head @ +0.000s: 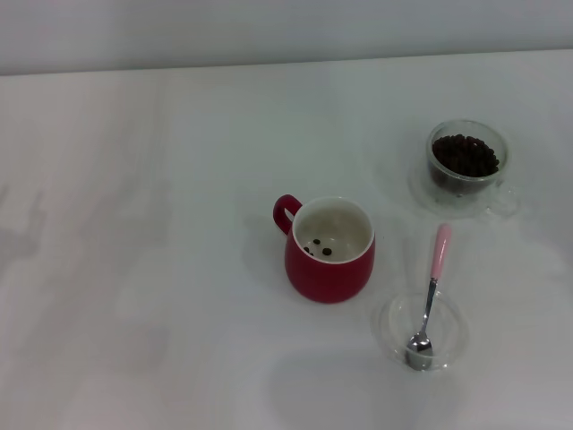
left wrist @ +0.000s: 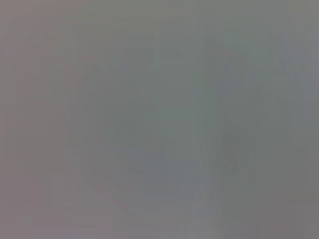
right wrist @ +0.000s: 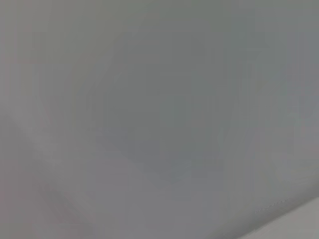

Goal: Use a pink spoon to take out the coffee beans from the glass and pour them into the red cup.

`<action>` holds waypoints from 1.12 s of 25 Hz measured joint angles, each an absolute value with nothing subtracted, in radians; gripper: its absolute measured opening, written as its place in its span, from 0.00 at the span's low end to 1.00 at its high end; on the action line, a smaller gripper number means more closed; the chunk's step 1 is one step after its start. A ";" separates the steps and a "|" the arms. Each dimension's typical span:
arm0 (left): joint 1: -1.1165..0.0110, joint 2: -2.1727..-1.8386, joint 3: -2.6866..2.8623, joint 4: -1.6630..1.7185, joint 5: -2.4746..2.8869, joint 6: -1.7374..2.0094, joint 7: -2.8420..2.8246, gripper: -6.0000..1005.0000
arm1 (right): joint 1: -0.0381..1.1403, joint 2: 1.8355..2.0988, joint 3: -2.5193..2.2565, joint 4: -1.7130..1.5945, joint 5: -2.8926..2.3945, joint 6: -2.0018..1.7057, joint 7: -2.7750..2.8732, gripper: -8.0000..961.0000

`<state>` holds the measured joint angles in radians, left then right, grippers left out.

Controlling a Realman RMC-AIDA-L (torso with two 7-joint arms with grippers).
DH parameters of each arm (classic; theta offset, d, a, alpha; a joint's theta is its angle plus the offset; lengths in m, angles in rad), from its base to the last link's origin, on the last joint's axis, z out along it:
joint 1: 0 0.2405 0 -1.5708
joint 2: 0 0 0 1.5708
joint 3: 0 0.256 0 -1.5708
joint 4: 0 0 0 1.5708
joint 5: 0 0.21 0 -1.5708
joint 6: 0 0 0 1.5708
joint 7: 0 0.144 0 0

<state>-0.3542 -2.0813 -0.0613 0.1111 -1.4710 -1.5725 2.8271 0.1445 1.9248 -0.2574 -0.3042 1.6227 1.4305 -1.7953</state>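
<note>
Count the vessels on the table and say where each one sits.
3. The red cup stands mid-table. The glass of coffee beans is behind it to the right. A shallow glass dish lies nearest on the right, holding the pink spoon. None looks hidden.

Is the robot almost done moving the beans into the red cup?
Yes, it looks done, though only about three beans lie in the red cup, while the glass still holds a big heap. Nothing is in hand: the pink spoon rests with its bowl in the clear dish, and no pincer shows. The scooping looks finished.
</note>
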 joint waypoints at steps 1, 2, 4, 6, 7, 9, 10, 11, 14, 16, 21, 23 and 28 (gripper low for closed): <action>-0.352 -2.082 -0.061 0.111 -1.483 -1.573 2.827 0.47 | 0.144 1.925 -0.235 -0.305 1.623 1.427 -1.826 0.21; -0.350 -2.082 -0.061 0.110 -1.491 -1.574 2.827 0.47 | 0.143 1.927 -0.206 -0.306 1.623 1.420 -1.867 0.21; -0.347 -2.082 -0.061 0.107 -1.511 -1.577 2.827 0.47 | 0.143 1.932 -0.151 -0.307 1.623 1.406 -1.938 0.21; -0.344 -2.082 -0.061 0.104 -1.528 -1.589 2.827 0.47 | 0.146 1.940 -0.091 -0.306 1.623 1.392 -2.005 0.21; -0.343 -2.082 -0.061 0.103 -1.531 -1.593 2.827 0.47 | 0.149 1.945 -0.061 -0.304 1.623 1.385 -2.039 0.21; -0.342 -2.082 -0.061 0.102 -1.534 -1.598 2.827 0.47 | 0.154 1.955 -0.008 -0.300 1.623 1.374 -2.111 0.21; -0.342 -2.082 -0.060 0.101 -1.535 -1.599 2.827 0.47 | 0.156 1.962 0.022 -0.299 1.623 1.368 -2.151 0.21; -0.343 -2.082 -0.059 0.101 -1.535 -1.599 2.827 0.47 | 0.157 1.971 0.048 -0.298 1.623 1.364 -2.193 0.21; -0.346 -2.083 -0.059 0.091 -1.535 -1.596 2.827 0.47 | 0.165 1.990 0.134 -0.297 1.624 1.351 -2.287 0.21; -0.349 -2.083 -0.061 0.076 -1.535 -1.590 2.827 0.47 | 0.169 1.997 0.183 -0.286 1.624 1.343 -2.336 0.21; -0.351 -2.085 -0.063 0.044 -1.548 -1.587 2.827 0.47 | 0.174 1.998 0.225 -0.264 1.627 1.343 -2.437 0.21; -0.351 -2.085 -0.064 0.027 -1.566 -1.587 2.827 0.47 | 0.177 1.998 0.227 -0.263 1.635 1.343 -2.448 0.21; -0.355 -2.085 -0.060 0.000 -1.577 -1.587 2.827 0.47 | 0.179 1.999 0.228 -0.246 1.651 1.343 -2.477 0.20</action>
<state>-0.3552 -2.0847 -0.0604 -0.0004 -1.5775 -1.5873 2.8271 0.1795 1.9993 0.2285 -0.2465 1.6508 1.3425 -2.4768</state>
